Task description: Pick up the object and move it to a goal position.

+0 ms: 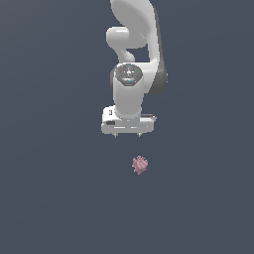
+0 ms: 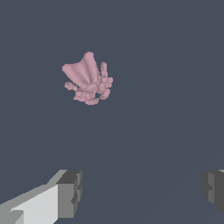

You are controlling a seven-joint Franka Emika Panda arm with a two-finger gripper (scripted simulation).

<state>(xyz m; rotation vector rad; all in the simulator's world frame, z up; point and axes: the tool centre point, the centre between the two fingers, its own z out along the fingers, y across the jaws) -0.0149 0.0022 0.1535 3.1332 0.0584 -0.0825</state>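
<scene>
Pink blob [image 1: 140,164] sits just below centre of the exterior view, small, dusty pink, lumpy with a ragged spiky outline. In the wrist view the blob [image 2: 87,81] is in the upper left part of the frame: a smooth fan-shaped lobe on one side, a cluster of tiny bead-like bumps along the other edge. Matte surface, no gloss.

Floor [image 1: 49,198] is flat, uniform dark slate blue, no texture or markings. It fills both views.

Arm [image 1: 134,49] is glossy white with dark grey joint sections, coming down from the top centre of the exterior view. Round dark cap on the wrist with small coloured dots. Gripper [image 1: 128,135] is a white boxy bar, two short fingertips poking out below it. Blob is below it in the frame and slightly toward the exterior view's right, well apart, not touching.

Wrist view: gripper [image 2: 142,192] fingers [image 2: 70,192] are blocky grey pads at the lower left and lower right corners, spread wide, nothing between them. Hand released, holding nothing. Nothing lies between gripper and blob.
</scene>
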